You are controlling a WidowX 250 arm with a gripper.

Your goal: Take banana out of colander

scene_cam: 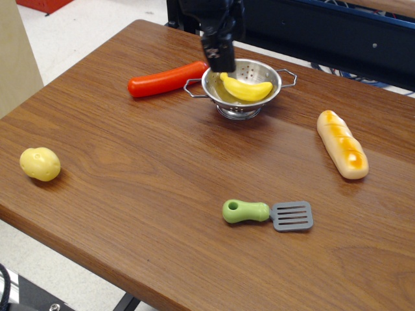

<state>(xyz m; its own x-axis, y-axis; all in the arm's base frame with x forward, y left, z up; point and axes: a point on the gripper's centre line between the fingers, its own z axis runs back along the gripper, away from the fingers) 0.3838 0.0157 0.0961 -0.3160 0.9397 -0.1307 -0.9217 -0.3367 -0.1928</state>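
Observation:
The yellow banana lies inside the shiny steel colander, which stands at the back middle of the wooden table. My black gripper hangs just above the colander's far left rim, over the banana's left end and a little above it. Its jaws look open and empty, seen nearly edge-on, with one dark finger in front. It does not touch the banana.
A red sausage lies just left of the colander, near its wire handle. A bread loaf lies at the right, a green-handled spatula in front, and a yellow potato at the left edge.

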